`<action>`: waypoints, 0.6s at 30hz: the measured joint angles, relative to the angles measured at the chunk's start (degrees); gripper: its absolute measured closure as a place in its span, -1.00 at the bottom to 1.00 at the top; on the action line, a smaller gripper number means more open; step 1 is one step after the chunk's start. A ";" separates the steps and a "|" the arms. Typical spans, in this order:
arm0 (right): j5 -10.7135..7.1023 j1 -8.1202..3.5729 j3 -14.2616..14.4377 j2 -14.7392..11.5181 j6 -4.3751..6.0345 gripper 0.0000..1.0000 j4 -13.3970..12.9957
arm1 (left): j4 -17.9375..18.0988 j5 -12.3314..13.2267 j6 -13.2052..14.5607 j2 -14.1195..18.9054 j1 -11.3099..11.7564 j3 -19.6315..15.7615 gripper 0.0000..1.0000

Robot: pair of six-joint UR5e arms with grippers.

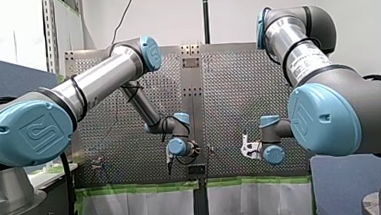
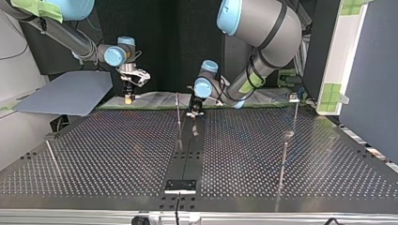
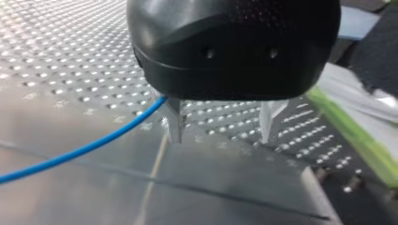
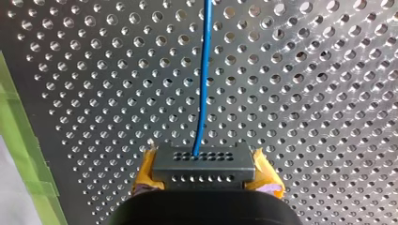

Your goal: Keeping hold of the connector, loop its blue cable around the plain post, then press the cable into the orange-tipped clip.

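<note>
In the right wrist view, my right gripper point(image 4: 205, 182) is shut on a dark grey connector point(image 4: 204, 161), with a yellow pad on each side. The blue cable point(image 4: 202, 75) leaves the connector's face and runs straight ahead over the perforated table. In the left wrist view, my left gripper point(image 3: 220, 133) is open and nothing lies between its metal fingers point(image 3: 175, 123). The cable point(image 3: 84, 149) passes the outer side of one finger and trails away across the plate. In the top view, my left gripper point(image 2: 194, 112) hangs beside a thin upright post point(image 2: 179, 110). My right gripper point(image 2: 127, 99) is off to that view's left.
The perforated table point(image 2: 117, 154) has a dark centre strip point(image 2: 185, 159). A small fixture point(image 2: 294, 97) stands at its far edge, at the top view's right, with a thin rod point(image 2: 283, 161) nearer the camera. Green tape point(image 4: 21, 154) marks the table's edge.
</note>
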 joint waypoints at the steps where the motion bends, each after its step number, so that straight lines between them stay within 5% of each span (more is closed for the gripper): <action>1: 0.00 0.00 0.00 0.00 0.00 0.73 0.01 | -0.50 0.21 0.49 0.02 -0.10 -0.02 -0.68; 8: 0.00 -0.07 0.00 0.10 -0.07 0.73 0.12 | -3.08 3.32 4.27 1.50 -0.68 -1.96 -0.78; 18: 0.00 -0.08 0.00 0.37 -0.11 0.73 0.27 | 1.59 5.12 5.20 6.32 -1.25 -7.39 -0.83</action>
